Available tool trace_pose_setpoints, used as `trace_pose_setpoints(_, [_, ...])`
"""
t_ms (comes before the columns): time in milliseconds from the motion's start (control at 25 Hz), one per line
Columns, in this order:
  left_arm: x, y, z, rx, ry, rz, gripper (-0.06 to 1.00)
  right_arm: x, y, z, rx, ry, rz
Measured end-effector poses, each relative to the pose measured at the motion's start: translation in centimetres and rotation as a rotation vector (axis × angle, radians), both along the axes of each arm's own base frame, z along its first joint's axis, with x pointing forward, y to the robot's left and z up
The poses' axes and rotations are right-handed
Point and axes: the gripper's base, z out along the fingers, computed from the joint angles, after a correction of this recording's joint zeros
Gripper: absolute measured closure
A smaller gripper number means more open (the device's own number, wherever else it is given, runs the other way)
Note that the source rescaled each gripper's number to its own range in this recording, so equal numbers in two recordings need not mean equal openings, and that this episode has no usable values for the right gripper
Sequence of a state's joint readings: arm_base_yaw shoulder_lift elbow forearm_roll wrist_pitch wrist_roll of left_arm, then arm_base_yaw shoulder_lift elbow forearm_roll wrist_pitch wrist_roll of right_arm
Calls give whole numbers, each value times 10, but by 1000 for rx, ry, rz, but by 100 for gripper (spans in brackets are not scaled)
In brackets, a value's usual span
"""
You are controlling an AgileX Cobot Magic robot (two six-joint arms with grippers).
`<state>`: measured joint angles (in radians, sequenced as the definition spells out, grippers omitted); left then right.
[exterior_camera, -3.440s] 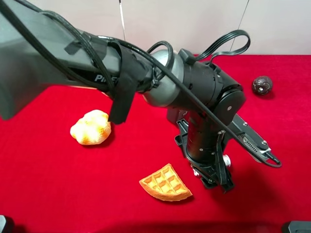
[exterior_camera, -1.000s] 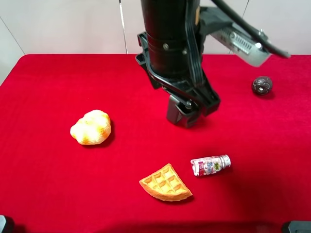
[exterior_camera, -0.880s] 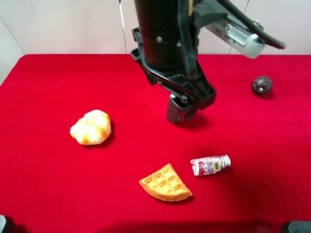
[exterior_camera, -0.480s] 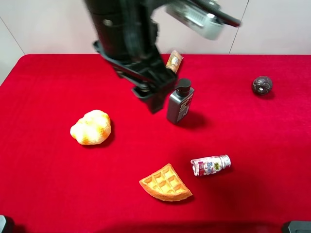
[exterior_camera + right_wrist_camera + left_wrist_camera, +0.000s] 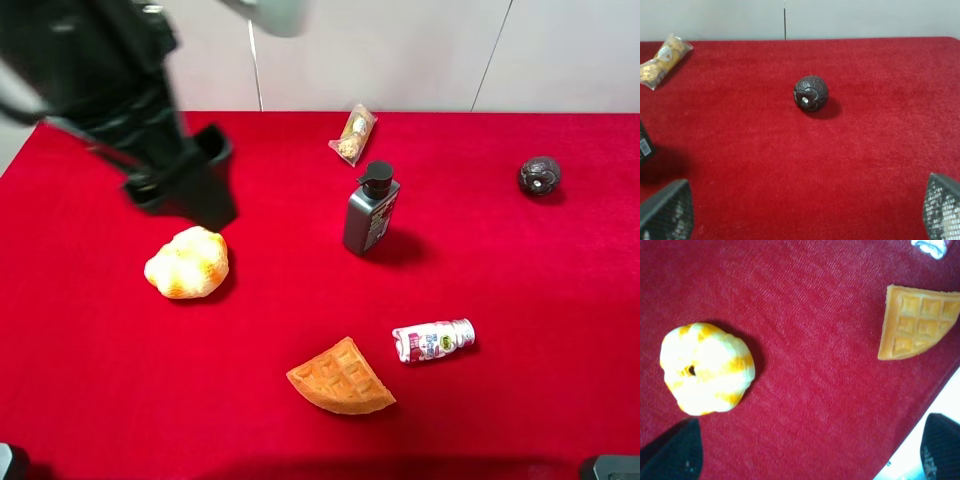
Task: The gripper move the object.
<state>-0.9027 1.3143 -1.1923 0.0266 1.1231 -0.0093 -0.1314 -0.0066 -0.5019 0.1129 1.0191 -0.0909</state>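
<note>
Currently | bottle [image 5: 432, 340] lies flat on worktop [image 5: 560, 300], cap toward right | left end effector [image 5: 205, 190] well off to its upper left, aperture unclear | right end effector [image 5: 800, 212] spread wide, empty

Exterior looked down from high front over red cloth [image 5: 560, 300]. Wrist cams faced down, closer; left shared waffle [image 5: 918, 320], right shared dark ball [image 5: 811, 93].

Object [image 5: 433, 340]: small clear plastic bottle, pink-and-white label, yellow-green mark, white cap. Lying on its side on red counter, cap pointing to 3 o'clock.
</note>
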Motion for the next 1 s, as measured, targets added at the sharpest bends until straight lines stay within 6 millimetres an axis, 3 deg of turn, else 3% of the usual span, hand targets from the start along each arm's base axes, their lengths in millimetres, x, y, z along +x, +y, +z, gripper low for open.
trace_pose_setpoints(560, [-60,74,21,-127,-69,20,15,0,0,0,0,0,0])
trace_pose_setpoints(760, [-67,83,24,-140,-73,33,15,0,0,0,0,0,0])
trace_pose_setpoints(1000, [-75,109,21,-195,-86,143,15,0,0,0,0,0,0])
